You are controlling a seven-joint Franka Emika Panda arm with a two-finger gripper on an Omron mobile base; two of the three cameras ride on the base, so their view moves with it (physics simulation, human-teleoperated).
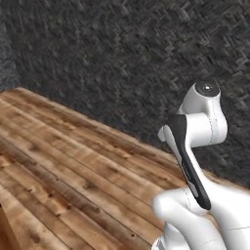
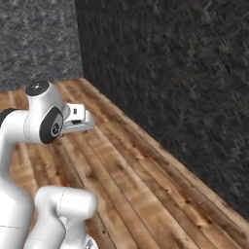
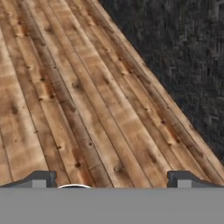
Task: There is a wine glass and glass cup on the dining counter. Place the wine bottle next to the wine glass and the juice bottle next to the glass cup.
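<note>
Wine bottle, juice bottle, wine glass and glass cup: we find none of them before the jaws, so we cannot say which way any of them lies from the hand, nor how a bottle's long axis runs. Seen along the hand, the gripper [image 3: 111,178] has its jaws spread wide, the two dark fingertips [image 3: 41,178] standing far apart at the bottom edge with nothing between them. Beyond them we see wooden floor [image 3: 78,87], its planks running away toward a dark, rough-textured wall [image 3: 183,57] that meets the boards along a slanting line.

From the base, the white arm [image 1: 195,132] rises folded, the hand [image 2: 78,119] held high and pointing down at the planks. The wall [image 2: 170,73] turns a corner with a lighter grey stretch [image 2: 39,39] in the right base view. No table shows ahead.

We judge that the coming move turns on driving or turning the base until the dining counter and the bottles come into sight; the wall blocks any straight advance.
</note>
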